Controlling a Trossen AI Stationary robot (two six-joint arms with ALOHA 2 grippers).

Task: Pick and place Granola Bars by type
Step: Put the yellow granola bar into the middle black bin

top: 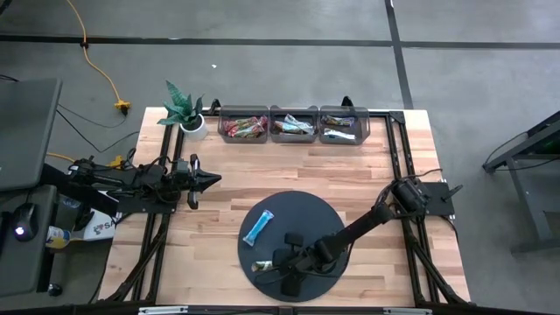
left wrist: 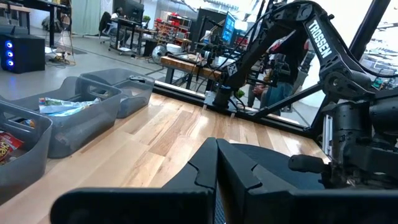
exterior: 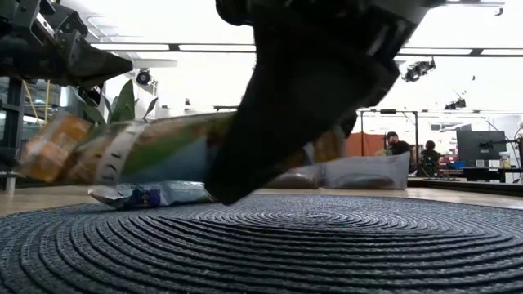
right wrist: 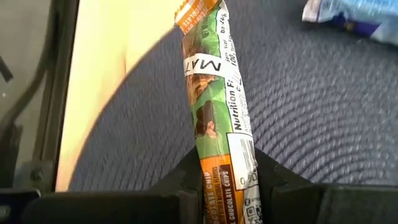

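A green-and-orange granola bar [right wrist: 214, 93] sticks out ahead of my right gripper [right wrist: 227, 177], which is shut on it over the near left part of the dark round mat [top: 302, 223]. In the low view this bar [exterior: 155, 151] hangs above the mat. A light blue bar [top: 258, 227] lies flat on the mat's left part, also seen as the blue bar [exterior: 151, 194] in the low view. My left gripper [top: 213, 179] is shut and holds nothing, level above the table's left side. My right gripper pinches the green-and-orange bar near one end [right wrist: 231, 158] between its two fingers, one on each long side. The fingers slant down from the table's right, and the bar runs on ahead of them toward the left. The bar is slightly tilted, off the mat.
Three clear bins stand in a row at the far edge: the left bin [top: 243, 112] with reddish bars, the middle bin [top: 293, 112] and the right bin [top: 344, 112] with other bars. A potted plant [top: 185, 109] stands at the far left.
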